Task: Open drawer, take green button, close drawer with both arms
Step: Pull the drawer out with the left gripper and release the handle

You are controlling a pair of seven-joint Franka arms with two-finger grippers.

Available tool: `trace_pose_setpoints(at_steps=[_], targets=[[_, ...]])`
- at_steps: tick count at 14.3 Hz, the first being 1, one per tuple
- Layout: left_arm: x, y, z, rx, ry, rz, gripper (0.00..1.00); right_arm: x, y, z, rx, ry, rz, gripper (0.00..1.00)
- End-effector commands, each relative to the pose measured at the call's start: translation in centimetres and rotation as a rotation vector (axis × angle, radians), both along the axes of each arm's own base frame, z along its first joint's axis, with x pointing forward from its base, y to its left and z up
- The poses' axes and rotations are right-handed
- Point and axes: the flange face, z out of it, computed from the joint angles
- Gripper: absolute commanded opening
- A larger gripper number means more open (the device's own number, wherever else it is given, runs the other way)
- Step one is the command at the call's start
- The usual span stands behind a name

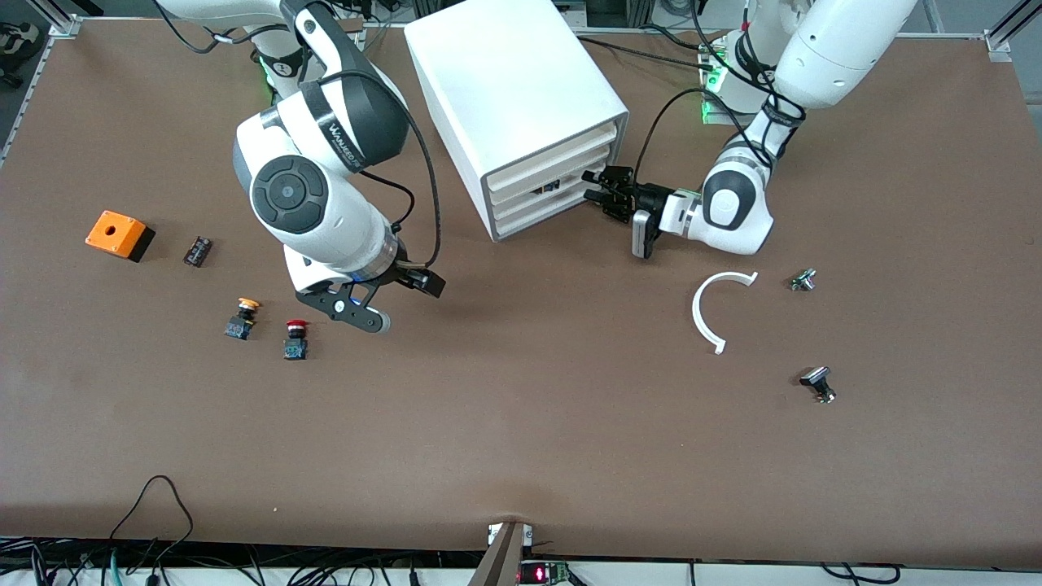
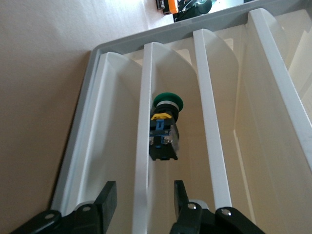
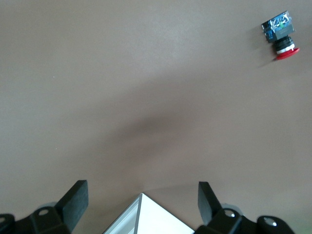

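The white cabinet [image 1: 513, 89] stands at the robots' side of the table, its four cream drawer fronts facing the left arm. The green-capped button [image 2: 165, 129] with a dark block body lies on its side in a drawer [image 2: 146, 87], seen in the left wrist view. My left gripper [image 1: 606, 194] is at the drawer fronts. It is open [image 2: 144, 202], with one finger on either side of a drawer front's edge and touching nothing. My right gripper [image 1: 358, 313] hangs over the table near the red button [image 1: 295, 338]. It is open and empty [image 3: 141, 200].
A yellow-capped button [image 1: 242, 317], a small dark block [image 1: 197, 250] and an orange box [image 1: 118, 234] lie toward the right arm's end. A white curved strip [image 1: 716, 313] and two small metal parts [image 1: 803, 280] [image 1: 818, 384] lie toward the left arm's end.
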Motion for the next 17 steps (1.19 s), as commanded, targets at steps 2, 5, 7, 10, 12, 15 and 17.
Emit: trace_pose_setpoints(at_steps=[2,5,7,10,12,15,17], targets=[[-1.3,-1.3,-0.5,0.0,-0.027,0.007,0.46,0.2,1.0,-0.4,0.006,0.009,-0.06,1.0],[-1.5,-1.4,-1.0,0.0,-0.017,0.01,0.14,0.0,2.0,-0.6,0.011,-0.003,-0.079,1.0],[-1.5,-1.3,-1.0,0.001,-0.014,0.012,0.0,0.1,2.2,-0.5,0.016,-0.013,-0.096,1.0],[-0.8,-1.2,-0.8,0.012,0.002,0.026,0.0,-0.2,3.0,-0.6,0.019,-0.02,-0.129,1.0],[0.6,-0.9,-0.4,0.029,0.016,0.045,0.0,-0.2,3.7,-0.2,0.032,-0.039,-0.155,1.0],[3.6,-0.1,-0.7,0.048,0.01,0.084,0.0,-0.4,4.8,-0.3,0.043,-0.054,-0.208,1.0],[6.2,0.5,-0.7,0.059,0.009,0.12,0.0,-0.6,5.8,-0.9,0.043,-0.055,-0.25,1.0]])
